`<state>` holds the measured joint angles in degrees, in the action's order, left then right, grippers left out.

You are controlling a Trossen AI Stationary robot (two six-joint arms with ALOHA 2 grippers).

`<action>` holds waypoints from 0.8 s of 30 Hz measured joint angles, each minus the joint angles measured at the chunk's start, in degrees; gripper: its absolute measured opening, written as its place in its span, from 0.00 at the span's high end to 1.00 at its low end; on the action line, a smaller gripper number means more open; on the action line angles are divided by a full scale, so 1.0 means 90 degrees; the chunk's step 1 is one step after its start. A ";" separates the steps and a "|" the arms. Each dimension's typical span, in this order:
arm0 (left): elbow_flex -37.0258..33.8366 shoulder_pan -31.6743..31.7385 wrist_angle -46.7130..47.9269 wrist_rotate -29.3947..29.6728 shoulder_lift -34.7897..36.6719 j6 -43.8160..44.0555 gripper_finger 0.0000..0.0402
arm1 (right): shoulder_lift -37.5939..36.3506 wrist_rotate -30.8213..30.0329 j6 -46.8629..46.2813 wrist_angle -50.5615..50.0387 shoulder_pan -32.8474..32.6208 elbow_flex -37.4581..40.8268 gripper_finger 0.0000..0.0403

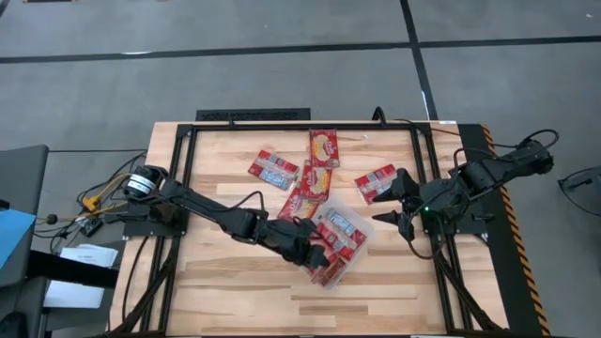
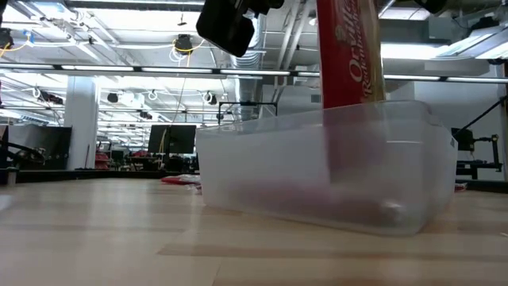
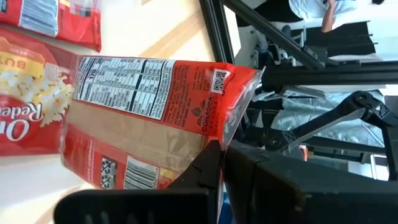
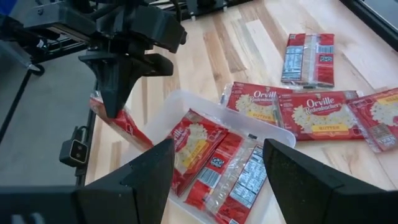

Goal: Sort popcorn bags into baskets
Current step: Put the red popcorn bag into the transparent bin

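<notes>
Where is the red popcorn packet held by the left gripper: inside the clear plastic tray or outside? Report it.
Inside: the red popcorn packet hangs from the left gripper into the clear plastic tray, above the tabletop.

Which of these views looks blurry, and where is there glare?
Low view: the clear tray is soft, close to the lens, and ceiling lights glare behind it. Left wrist view: the held popcorn bag is sharp, the background washed out. High view: evenly lit.

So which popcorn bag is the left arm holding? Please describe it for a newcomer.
Find the clear tray on the wooden table. At its edge nearest the left arm, the left gripper pinches one red bag. Unlike the other bags, it hangs upright instead of lying flat.
</notes>
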<state>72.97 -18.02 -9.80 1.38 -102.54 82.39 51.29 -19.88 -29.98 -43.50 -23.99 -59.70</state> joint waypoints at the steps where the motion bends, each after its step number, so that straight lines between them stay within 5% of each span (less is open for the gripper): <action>1: 0.0000 0.0002 0.0000 0.0008 0.0000 0.0000 1.00 | 0.0000 0.0000 0.0000 -0.0001 0.0000 0.0000 0.33; 15: 0.0009 0.0039 -0.1044 -0.0232 -0.0389 0.0424 1.00 | 0.0000 -0.0024 0.0049 -0.0081 0.0010 0.0000 0.33; 24: 0.0007 0.0150 -0.0144 -0.0514 -0.0401 0.0345 1.00 | 0.0002 -0.0034 0.0051 -0.0132 0.0007 0.0000 0.33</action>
<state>73.03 -16.67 -11.10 -3.25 -106.15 85.50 51.31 -20.18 -29.52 -44.69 -23.92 -59.70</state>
